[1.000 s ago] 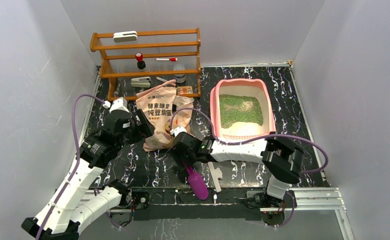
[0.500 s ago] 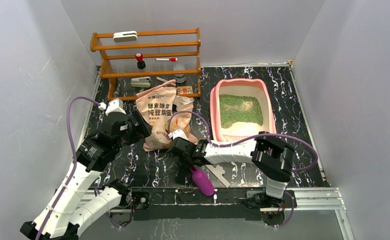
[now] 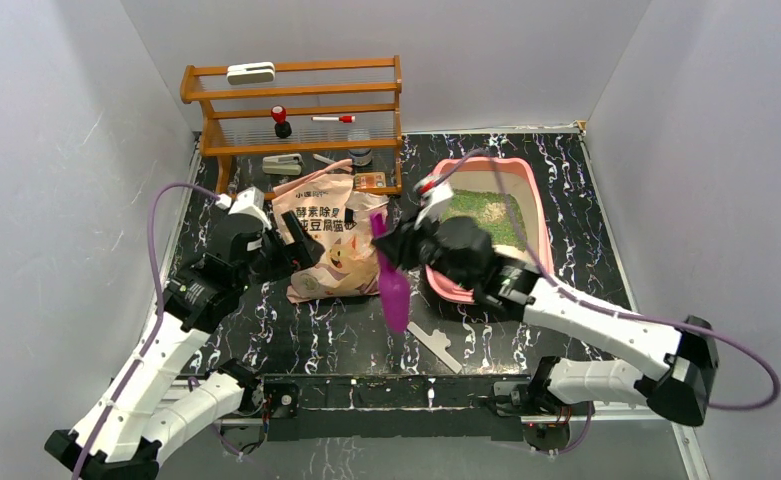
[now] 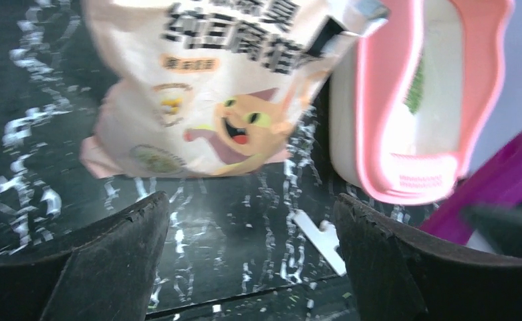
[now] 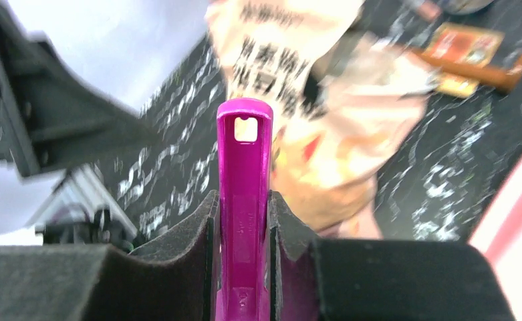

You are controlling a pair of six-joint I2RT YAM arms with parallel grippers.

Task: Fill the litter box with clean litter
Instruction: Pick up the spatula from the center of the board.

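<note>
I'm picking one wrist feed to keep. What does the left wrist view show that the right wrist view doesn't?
Only the left wrist view: the clean litter inside the litter box, a white flat piece on the table, and the open left end effector. Only the right wrist view: an orange packet. Both: the cat-printed bag, the right end effector shut on the purple scoop, the box's pink rim, the table.

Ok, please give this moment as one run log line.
left tool: open, by beige bag | right tool: shut on purple scoop | litter box: some clean litter inside
</note>
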